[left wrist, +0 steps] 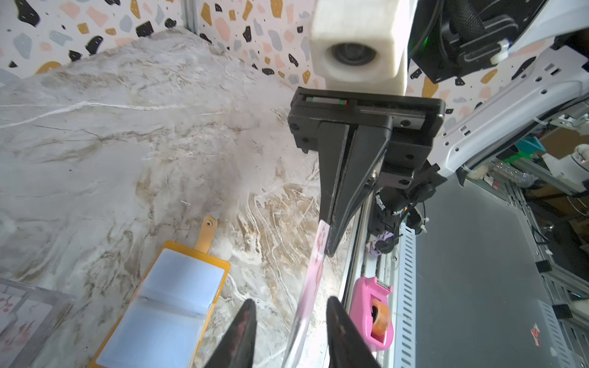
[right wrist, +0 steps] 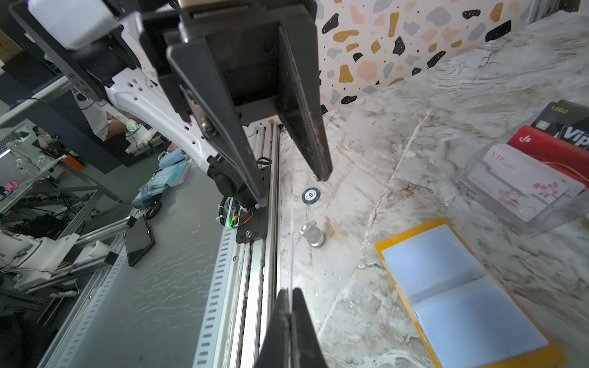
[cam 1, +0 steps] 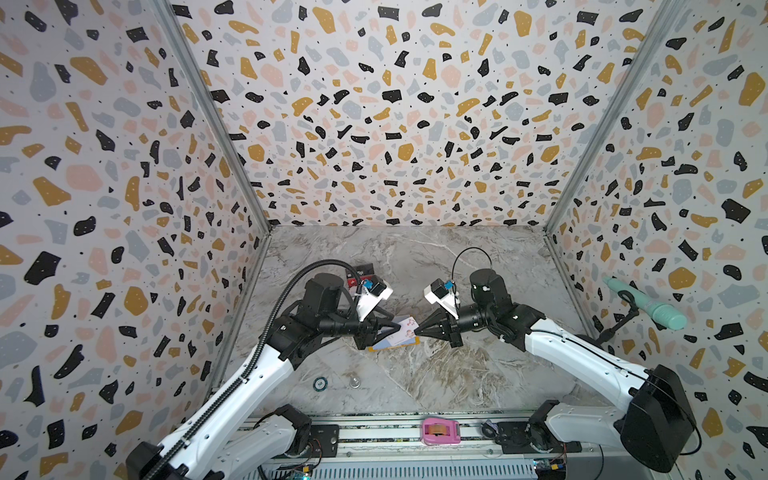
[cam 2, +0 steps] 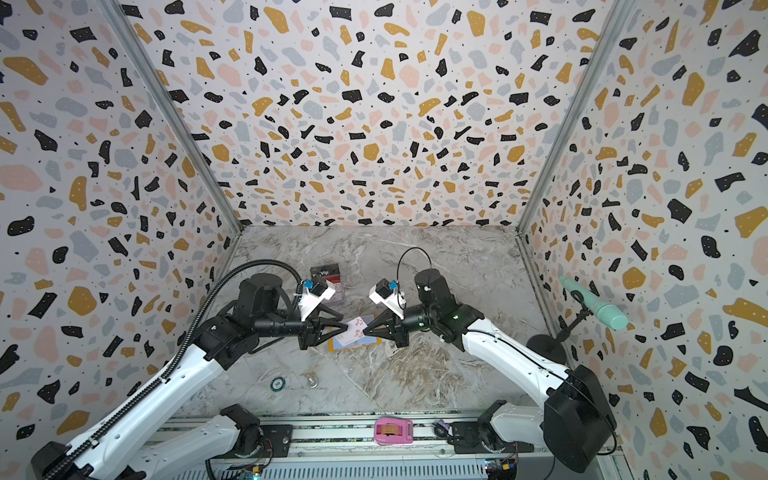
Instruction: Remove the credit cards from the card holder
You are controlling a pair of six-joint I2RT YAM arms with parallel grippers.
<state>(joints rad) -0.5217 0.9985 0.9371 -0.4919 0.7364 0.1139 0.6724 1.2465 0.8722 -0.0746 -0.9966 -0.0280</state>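
The right hand is clamped on one end of the white floral card, holding it in the air over the card holder. The left hand straddles the card's other end, jaws apart with a gap on each side. The holder lies open on the counter, and the sleeves in view look empty. It looks like a handover: the left must close squarely on the card before the right lets go.

On the marble worktop I see a dark round chip beside a small metal knob, a clear acrylic stand farther back, and a pink tape dispenser on the front rail.
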